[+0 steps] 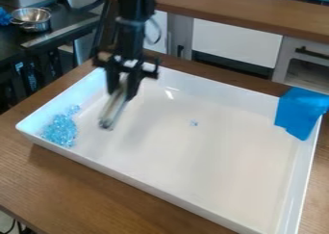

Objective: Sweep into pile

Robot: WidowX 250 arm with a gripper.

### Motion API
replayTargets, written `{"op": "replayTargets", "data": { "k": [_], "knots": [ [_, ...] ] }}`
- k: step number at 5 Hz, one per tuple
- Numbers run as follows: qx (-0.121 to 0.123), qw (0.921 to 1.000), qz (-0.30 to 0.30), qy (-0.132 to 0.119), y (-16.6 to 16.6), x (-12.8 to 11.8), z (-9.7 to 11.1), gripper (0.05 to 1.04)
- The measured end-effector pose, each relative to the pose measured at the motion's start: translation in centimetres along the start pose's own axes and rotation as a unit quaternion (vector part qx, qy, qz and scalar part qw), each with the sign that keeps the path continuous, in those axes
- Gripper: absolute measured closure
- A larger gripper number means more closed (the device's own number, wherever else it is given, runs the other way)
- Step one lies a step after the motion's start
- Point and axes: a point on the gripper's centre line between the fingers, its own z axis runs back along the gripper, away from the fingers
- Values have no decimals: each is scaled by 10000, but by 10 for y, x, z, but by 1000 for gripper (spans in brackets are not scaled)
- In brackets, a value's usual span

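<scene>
My black gripper (122,89) hangs over the left part of the white tray (140,182), shut on a slim, pale and grey tool (112,112). The tool slants down and to the left from the gripper. Small clear-blue pieces (60,130) lie heaped in the tray's left corner, left of the tool and apart from it. A tiny cluster of similar pieces (194,123) lies near the tray's middle, to the right of the gripper.
Raised walls surround the tray, which stands on a brown wooden table (72,188). Blue material (300,113) covers the tray's right back corner. A metal bowl (31,19) sits on a dark surface at the upper left. Behind the table runs a wooden counter (247,12).
</scene>
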Motion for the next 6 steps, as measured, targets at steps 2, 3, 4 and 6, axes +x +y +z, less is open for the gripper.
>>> {"op": "replayTargets", "data": {
  "k": [2,3,4,6],
  "knots": [
    [-1147,9934,-88,-5,-67,-6,24,713],
    [-1661,9858,236,77,-90,2,13,713],
    [-1919,9793,602,230,-109,13,1,713],
    [-2018,9750,890,279,-129,29,-15,713]
  ]
}}
